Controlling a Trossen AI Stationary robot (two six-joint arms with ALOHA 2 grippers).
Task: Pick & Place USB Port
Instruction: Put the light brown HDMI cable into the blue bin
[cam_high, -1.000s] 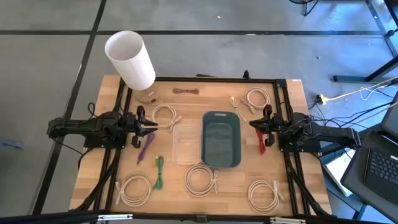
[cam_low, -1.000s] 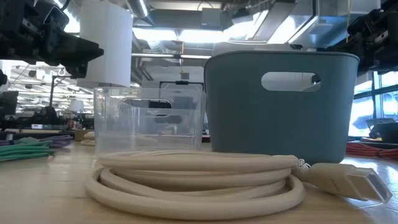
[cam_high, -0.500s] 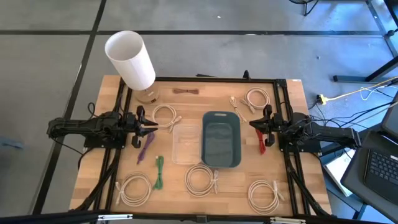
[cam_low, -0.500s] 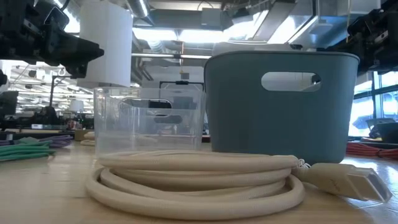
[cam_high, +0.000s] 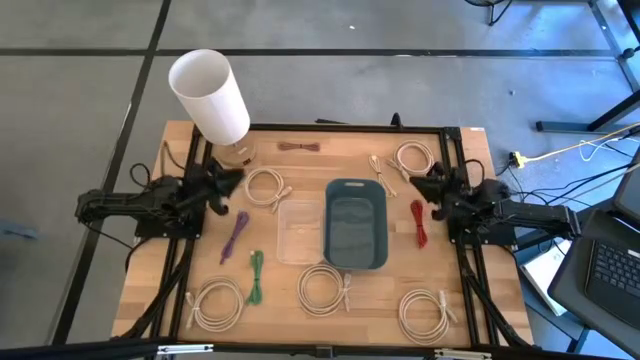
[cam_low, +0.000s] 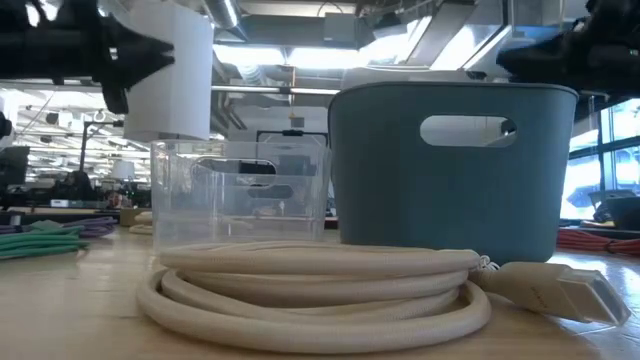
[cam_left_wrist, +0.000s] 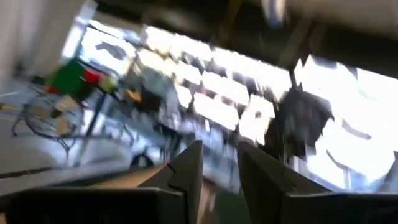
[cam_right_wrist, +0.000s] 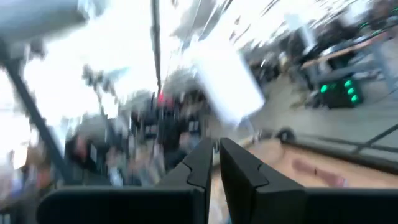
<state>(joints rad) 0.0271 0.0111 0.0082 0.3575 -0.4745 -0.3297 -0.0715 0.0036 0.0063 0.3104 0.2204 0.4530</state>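
Note:
Several coiled beige USB cables lie flat on the wooden table; the one at the near centre (cam_high: 325, 290) fills the low view (cam_low: 310, 290), its plug (cam_low: 560, 290) resting on the wood. A purple cable (cam_high: 236, 235), a green one (cam_high: 256, 277) and a red one (cam_high: 418, 222) also lie flat. A blue-grey bin (cam_high: 356, 225) and a clear box (cam_high: 298, 232) stand at mid-table. My left gripper (cam_high: 238, 178) hovers by the left edge, narrowly open and empty (cam_left_wrist: 219, 168). My right gripper (cam_high: 415, 183) hovers by the right edge, shut on nothing (cam_right_wrist: 216, 163).
A white lamp (cam_high: 210, 97) stands on the far left corner, with a small brown cable (cam_high: 300, 147) along the far edge. A black frame rail (cam_high: 190, 250) runs down each side of the table. Free wood lies between the bin and the near right coil.
Both grippers have stayed at their sides of the table but tipped upward, rolled about their own line and risen a little. In the high view the purple cable's far end and the red cable now show clear of the fingers. Nothing on the table has moved.

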